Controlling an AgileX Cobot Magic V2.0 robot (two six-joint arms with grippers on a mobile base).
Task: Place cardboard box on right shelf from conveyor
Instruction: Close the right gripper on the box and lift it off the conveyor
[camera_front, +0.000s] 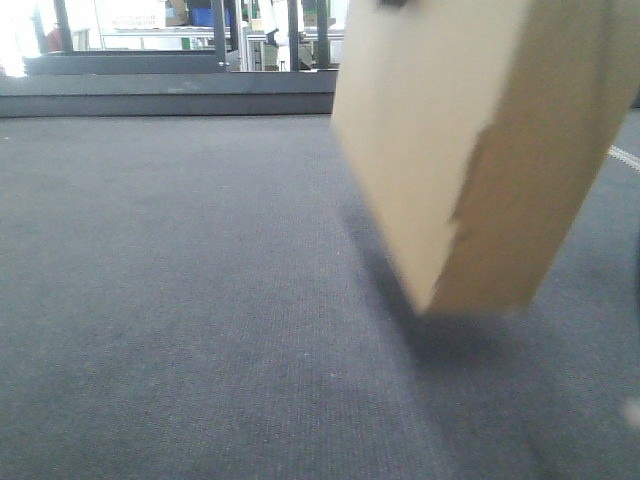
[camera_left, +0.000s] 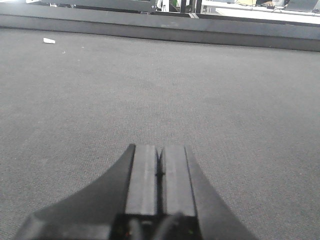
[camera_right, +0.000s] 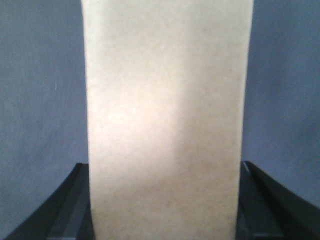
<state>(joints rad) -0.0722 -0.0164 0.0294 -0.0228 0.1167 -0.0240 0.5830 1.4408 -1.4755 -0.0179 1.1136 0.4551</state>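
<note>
The plain tan cardboard box (camera_front: 470, 150) hangs tilted above the dark grey conveyor (camera_front: 180, 300), its low corner clear of the belt and a shadow under it. In the right wrist view the cardboard box (camera_right: 165, 115) fills the middle, and my right gripper (camera_right: 165, 167) is shut on it, one black finger against each side. My left gripper (camera_left: 160, 147) is shut on nothing, with its pads together low over the bare conveyor (camera_left: 200, 85), apart from the box. The right shelf is out of view.
A dark grey side rail (camera_front: 170, 95) runs along the belt's far edge, with metal uprights and blue bins (camera_front: 205, 15) behind it. A small white scrap (camera_left: 49, 40) lies on the belt near the far rail (camera_left: 150, 30).
</note>
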